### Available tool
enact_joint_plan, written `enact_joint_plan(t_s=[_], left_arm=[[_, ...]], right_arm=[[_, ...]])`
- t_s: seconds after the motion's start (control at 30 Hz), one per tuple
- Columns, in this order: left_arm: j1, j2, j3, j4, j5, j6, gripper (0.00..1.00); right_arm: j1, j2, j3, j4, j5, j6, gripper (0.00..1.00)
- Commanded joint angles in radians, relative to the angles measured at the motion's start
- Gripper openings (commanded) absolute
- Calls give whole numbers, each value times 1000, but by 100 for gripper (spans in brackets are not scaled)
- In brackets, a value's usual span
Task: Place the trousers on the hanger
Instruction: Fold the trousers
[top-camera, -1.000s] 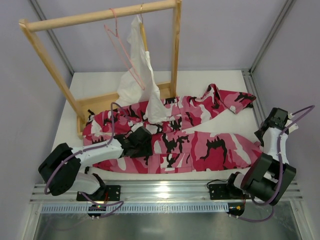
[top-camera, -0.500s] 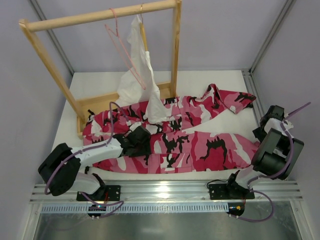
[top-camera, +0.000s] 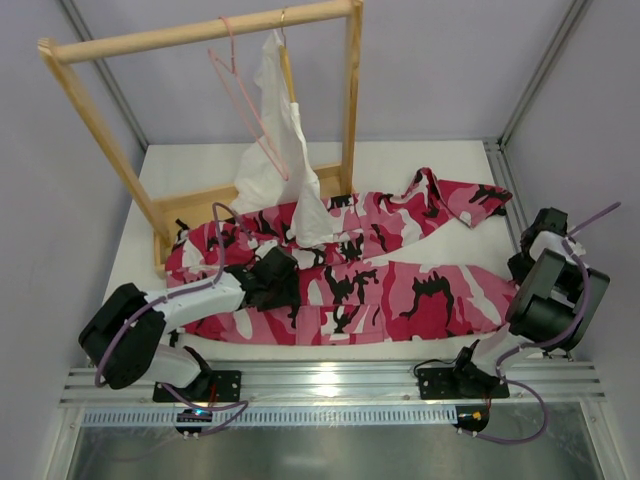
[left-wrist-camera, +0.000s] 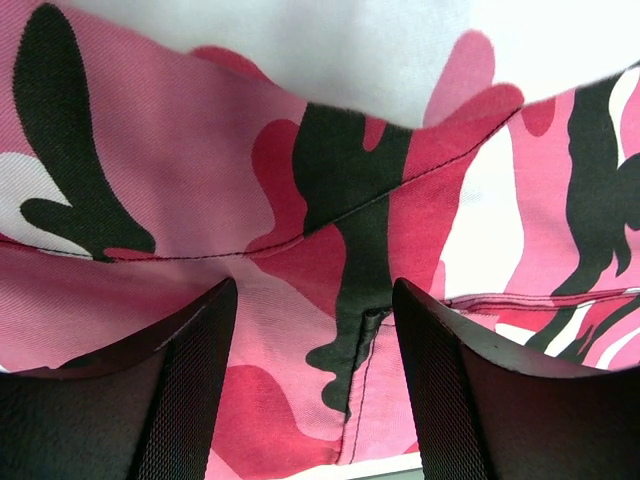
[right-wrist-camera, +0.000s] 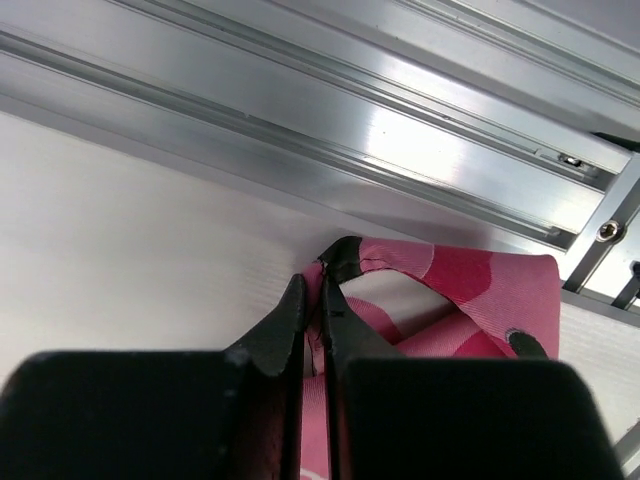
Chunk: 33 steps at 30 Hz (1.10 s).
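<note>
Trousers (top-camera: 400, 290) are pinched at an edge by the right gripper (right-wrist-camera: 312, 292) — jaws together. The left gripper (left-wrist-camera: 314, 300) is held over them, jaws apart.

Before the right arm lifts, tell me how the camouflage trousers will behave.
Likely floppy: the trousers lie flat and wrinkled, so they should sag from the pinched edge. Probably not slippery: the right gripper is shut on their woven cloth.

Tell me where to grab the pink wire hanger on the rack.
Probably the long sloping wire of the pink hanger, below its hook, approached from the left. That side hangs free under the wooden rail, while the white garment crowds its right. The wire is thin, so close fully.
</note>
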Motion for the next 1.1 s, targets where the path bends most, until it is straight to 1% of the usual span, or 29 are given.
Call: enact_joint_plan(t_s=[0.0,0.1,0.2,0.3,0.37,0.53,0.7,0.8,0.83,0.9,0.93,0.97,1.0,1.03,1.07], left_arm=[[30,70,-44,10,1,-14,65],[32,76,-53,-4,1,-26,64],[35,71,-67,-12,-8,-35,64],[33,64,-73,-24,-13,-40,64],[35,51,-76,-30,-17,-43,64],[35,25,-86,-44,-31,-46,64],[35,11,-93,-53,-42,-52,64],[33,14,-96,-49,-42,-55,64],[35,16,-95,-47,-40,-55,64],[33,19,-89,-47,-36,-55,64],[35,21,-87,-49,-36,-54,64],[35,19,-86,-50,-34,-54,64],[35,19,-86,-53,-36,-52,64],[35,15,-87,-55,-40,-49,64],[35,13,-89,-58,-42,-47,64]], right_arm=[[8,-91,82,-50,-1,8,4],[8,-201,142,-103,7,6,4],[8,-298,211,-158,54,14,4],[6,-353,274,-204,86,17,4],[6,-372,314,-230,119,27,4],[3,-393,353,-273,154,40,4],[3,-402,398,-376,287,90,4],[3,-413,423,-440,297,100,4],[3,-427,412,-442,301,104,4],[-12,-485,319,-390,288,101,4],[-23,-505,232,-353,236,97,4],[-52,-534,194,-288,203,89,4],[-69,-542,161,-263,176,84,4],[-83,-550,96,-231,115,74,4],[-112,-554,65,-174,91,70,4]])
